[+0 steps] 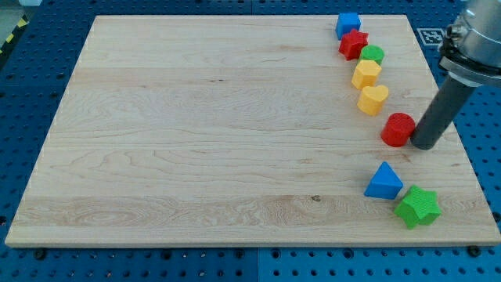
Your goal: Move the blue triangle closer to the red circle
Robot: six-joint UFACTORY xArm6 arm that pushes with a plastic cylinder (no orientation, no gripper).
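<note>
Eight little blocks sit on the wooden board (196, 133), all bunched toward the view's right, with the board itself resting on a blue pegboard surface (31, 94). Going left to right: up near the view's top edge there's a blue cube (347, 23), with a red star (353, 44) touching it just below. Next down the line is a yellow hexagon-ish block (365, 74), tucked against a green round block (373, 55) that sits just above it, then a yellow heart (373, 99) right under that. Lower down, the blue triangle (383, 182) sits near the view's bottom right, well below the red circle (399, 130) and apart from it. A green star (417, 206) is just beside the triangle, pretty much touching its lower right corner. The arm's tip (427, 145) is planted right against the red circle's right side, above and to the right of the blue triangle, not touching the triangle. No jaws on this rig at all, just a plain dark rod, so it's got hold of nothing.
</note>
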